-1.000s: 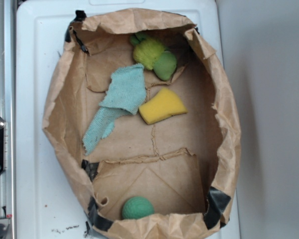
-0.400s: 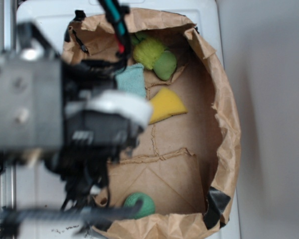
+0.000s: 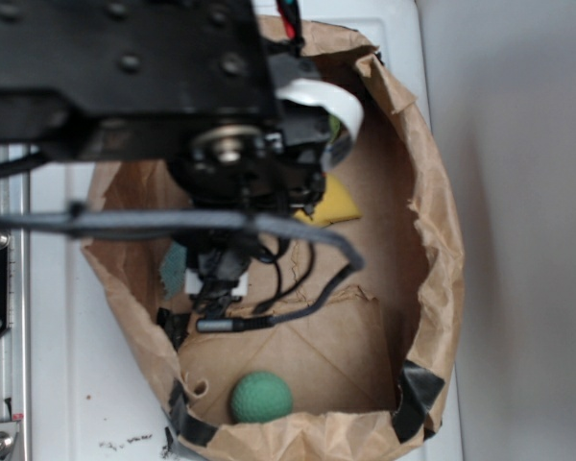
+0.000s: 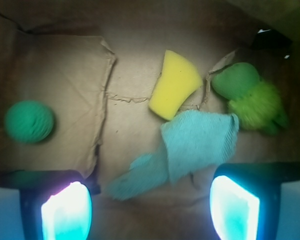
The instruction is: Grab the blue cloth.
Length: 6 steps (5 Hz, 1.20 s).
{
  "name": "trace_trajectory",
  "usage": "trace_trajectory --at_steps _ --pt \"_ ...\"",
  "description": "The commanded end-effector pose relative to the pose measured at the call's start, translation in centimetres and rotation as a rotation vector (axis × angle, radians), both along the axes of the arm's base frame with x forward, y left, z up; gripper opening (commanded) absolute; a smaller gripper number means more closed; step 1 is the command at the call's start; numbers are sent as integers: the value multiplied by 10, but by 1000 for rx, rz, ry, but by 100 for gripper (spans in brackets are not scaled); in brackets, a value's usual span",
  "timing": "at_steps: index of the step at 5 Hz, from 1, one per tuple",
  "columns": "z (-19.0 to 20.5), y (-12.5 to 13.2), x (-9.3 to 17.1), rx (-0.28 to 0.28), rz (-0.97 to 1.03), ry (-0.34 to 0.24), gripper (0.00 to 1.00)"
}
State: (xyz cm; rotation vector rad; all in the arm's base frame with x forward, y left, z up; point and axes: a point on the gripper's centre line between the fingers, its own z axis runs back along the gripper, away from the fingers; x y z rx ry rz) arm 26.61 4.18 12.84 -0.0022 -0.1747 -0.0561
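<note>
Teal-blue cloth (image 4: pixel 190 150): flat on the brown paper bag (image 3: pixel 432 259) floor, touching the yellow sponge (image 4: pixel 175 85), beside the green plush (image 4: pixel 250 97).
Claw (image 4: pixel 150 205): spread wide, gripping nothing, hovering above the cloth, fingers (image 4: pixel 235 207) either side of its lower edge.
Green ball (image 4: pixel 29 121): well apart, on the folded flap.
Exterior view: cloth mostly hidden under the arm (image 3: pixel 173 86).

- Arm (image 3: pixel 125 67): matte black plates with round screws.
- White band (image 3: pixel 317 96) near the wrist.
- Grey and black cables (image 3: pixel 211 223) trailing.
- Gripper (image 4: pixel 150 205): two black-backed fingers (image 4: pixel 66 210) glowing cyan.
</note>
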Motion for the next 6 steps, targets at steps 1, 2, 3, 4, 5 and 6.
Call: trace_trajectory --at_steps 1,2,3,4,5,6 --pt "-27 15 1 154 14 49 100" --pt "-27 15 1 154 14 49 100" --pt "-27 15 1 154 14 49 100" --pt "-27 15 1 154 14 49 100" --pt "-27 15 1 154 14 49 100" --pt "-58 13 0 180 14 19 100"
